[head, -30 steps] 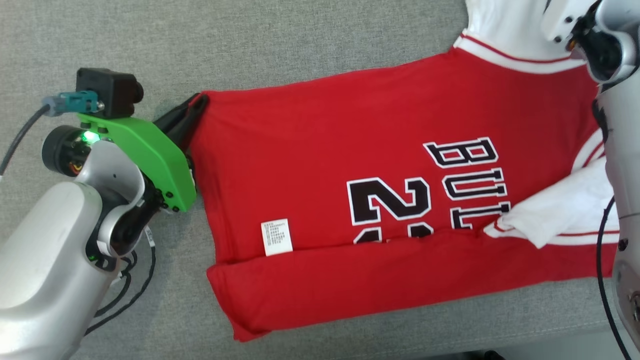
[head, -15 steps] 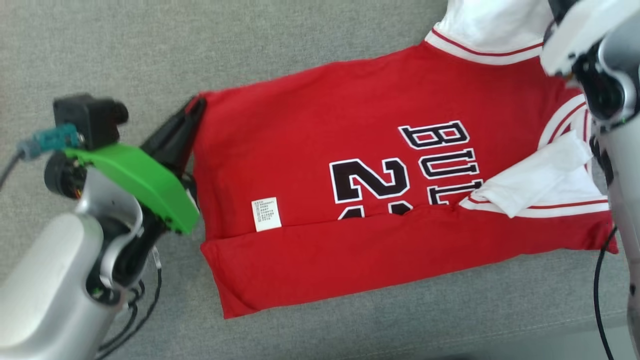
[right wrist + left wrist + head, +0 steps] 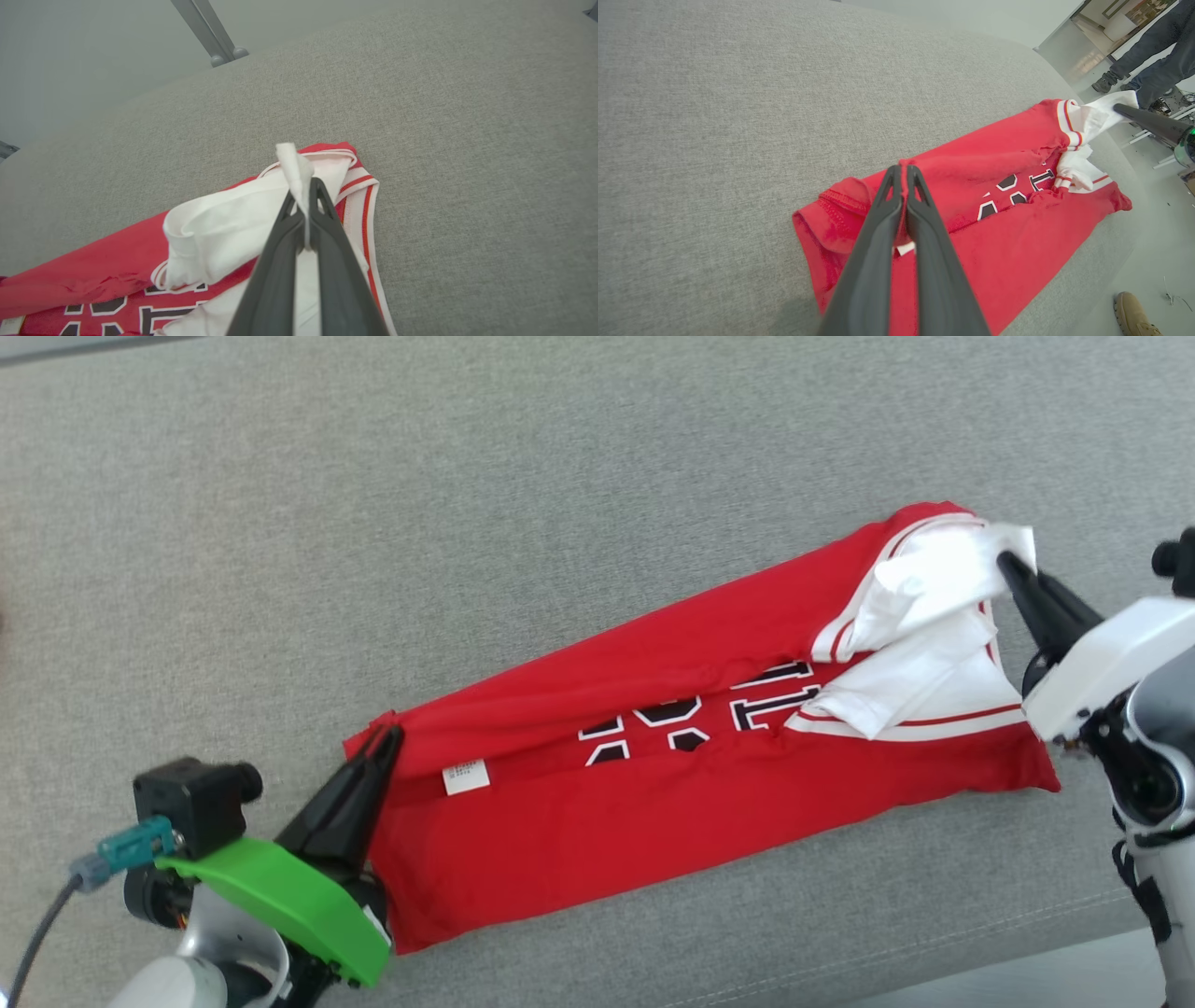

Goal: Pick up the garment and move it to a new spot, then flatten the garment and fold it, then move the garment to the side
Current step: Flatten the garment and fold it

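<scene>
The red jersey (image 3: 672, 803) lies partly folded, slantwise across the grey cushion (image 3: 420, 523). The left gripper (image 3: 388, 737) is pressed together on its red hem corner. The right gripper (image 3: 1007, 562) pinches its white sleeve edge.

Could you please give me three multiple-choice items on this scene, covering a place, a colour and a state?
1. Where on the jersey is the care label?
A. near the left end effector
B. at the opposite end
C. over the black numerals

2. What colour is the jersey's body?
A. blue
B. red
C. green

3. The left end effector is:
A. open
B. shut on the jersey's red edge
C. shut on nothing

Answers: 1 A, the label lies just beside its fingers; 2 B, red cloth makes up the body; 3 B, its fingers pinch the red corner.
</scene>
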